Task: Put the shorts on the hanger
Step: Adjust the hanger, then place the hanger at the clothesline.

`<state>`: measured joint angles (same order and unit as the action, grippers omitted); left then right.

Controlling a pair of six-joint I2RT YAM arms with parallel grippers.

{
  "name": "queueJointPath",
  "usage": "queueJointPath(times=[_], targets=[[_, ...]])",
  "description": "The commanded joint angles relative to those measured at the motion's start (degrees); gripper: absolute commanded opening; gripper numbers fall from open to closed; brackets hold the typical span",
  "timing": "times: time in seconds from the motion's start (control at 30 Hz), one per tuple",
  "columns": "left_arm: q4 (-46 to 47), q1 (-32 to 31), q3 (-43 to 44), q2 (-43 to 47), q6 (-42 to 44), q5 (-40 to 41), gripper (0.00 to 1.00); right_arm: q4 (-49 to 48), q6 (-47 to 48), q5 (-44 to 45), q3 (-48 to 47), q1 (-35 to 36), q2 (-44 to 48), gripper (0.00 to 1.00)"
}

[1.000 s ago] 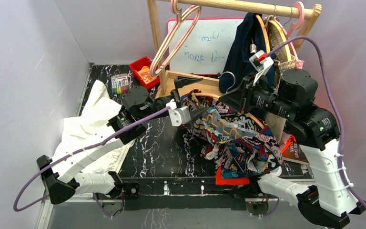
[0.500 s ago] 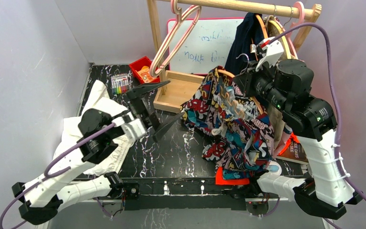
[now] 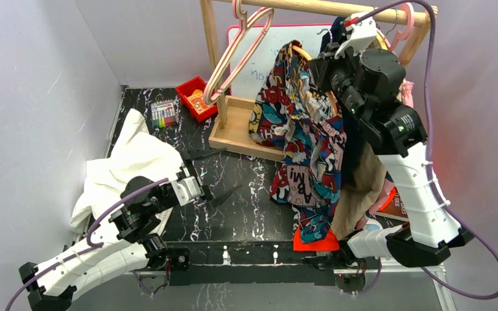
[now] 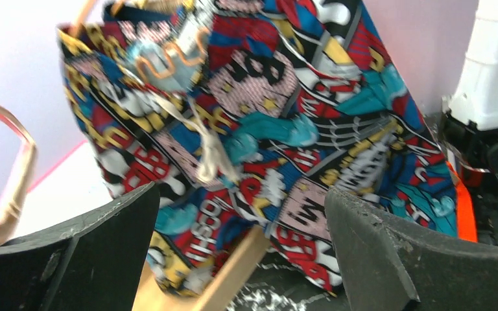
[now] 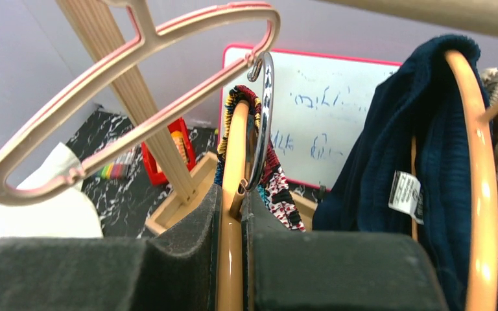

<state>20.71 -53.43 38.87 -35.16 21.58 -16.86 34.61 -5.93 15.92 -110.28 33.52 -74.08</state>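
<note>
The comic-print shorts (image 3: 305, 136) hang draped on the light-orange hanger (image 3: 298, 50), lifted high beside the wooden rack. My right gripper (image 3: 324, 61) is shut on the hanger; in the right wrist view its jaws clamp the orange bar (image 5: 232, 194) just below the silver hook (image 5: 264, 116). In the left wrist view the shorts (image 4: 266, 129) hang ahead with the zigzag bar (image 4: 168, 61) and white drawstring (image 4: 211, 149) showing. My left gripper (image 3: 214, 173) is open and empty, over the table, well left of the shorts.
A wooden rack (image 3: 318, 8) holds a pink hanger (image 3: 237, 55) and a dark navy garment (image 5: 389, 168) on another orange hanger. A whiteboard (image 3: 259, 48), red bin (image 3: 194, 97), markers (image 3: 163, 113), white cloth (image 3: 130, 162), wooden base tray (image 3: 240, 133) and orange object (image 3: 314, 241) surround it.
My right gripper has lifted the hanger with the shorts further up to the rail height. My left gripper drew back left and lowered, open.
</note>
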Motion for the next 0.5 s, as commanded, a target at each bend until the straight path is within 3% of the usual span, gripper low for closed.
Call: queueJointPath(times=[0.0,0.27,0.47], targets=[[4.03,-0.08,-5.52,2.57,-5.38,2.1,0.98,-15.87,1.73,3.15,-3.39,0.23,-0.79,0.0],[10.59,-0.06,-13.98,2.17,-8.87,4.39,0.98,-24.5,3.43,7.2,-3.72,-0.69,-3.17,0.0],[11.47,-0.05,-15.48,0.64,-10.8,3.23,0.98,-24.44,3.89,7.33,-8.93,-2.4,-7.86,0.0]])
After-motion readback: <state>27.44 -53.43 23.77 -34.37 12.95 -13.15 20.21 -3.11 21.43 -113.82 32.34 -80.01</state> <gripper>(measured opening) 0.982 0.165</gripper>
